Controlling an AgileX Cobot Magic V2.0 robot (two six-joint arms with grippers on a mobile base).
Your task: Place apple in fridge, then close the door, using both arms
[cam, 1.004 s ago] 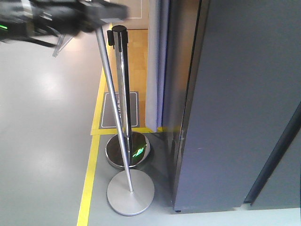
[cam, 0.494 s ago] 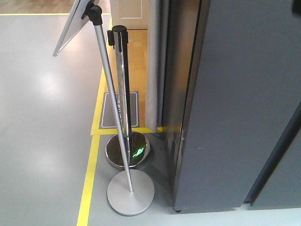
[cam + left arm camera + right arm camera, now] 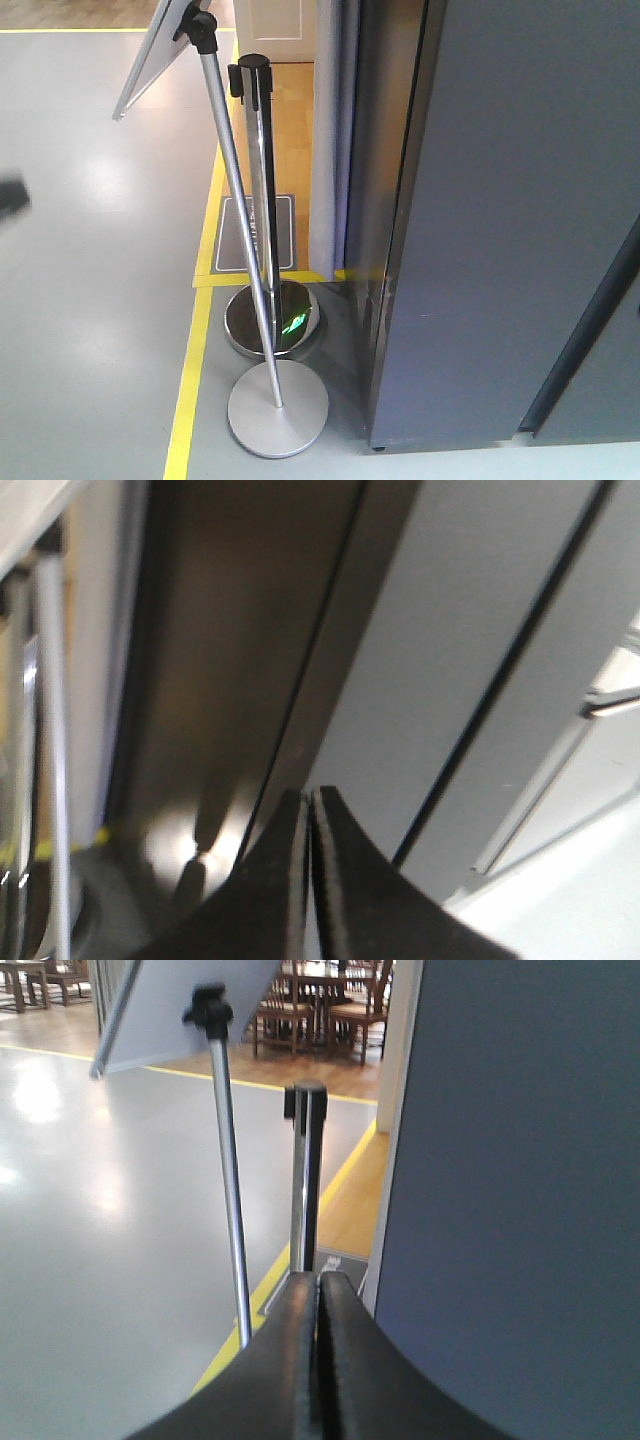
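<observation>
The fridge (image 3: 520, 200) fills the right of the front view as dark grey panels split by a black seam (image 3: 590, 320); no white lining shows there, and I cannot tell which panel is the door. The apple is out of view. My left gripper (image 3: 310, 796) is shut and empty, its fingertips pointing at the fridge's grey panels (image 3: 420, 660) and a dark seam. My right gripper (image 3: 320, 1278) is also shut and empty, with the fridge's side panel (image 3: 510, 1180) just to its right. A dark blur (image 3: 10, 195) at the left edge of the front view may be part of an arm.
Two metal stanchions stand left of the fridge: a leaning sign post (image 3: 240, 230) on a grey disc base (image 3: 278, 408) and an upright chrome post (image 3: 262, 190) on a shiny base (image 3: 272, 320). Yellow floor tape (image 3: 190, 370) runs alongside. A grey curtain (image 3: 330, 140) hangs behind.
A black arm that blurred across the top left of the front view one second ago left the frame. Now only a small dark blur shows at the left edge.
</observation>
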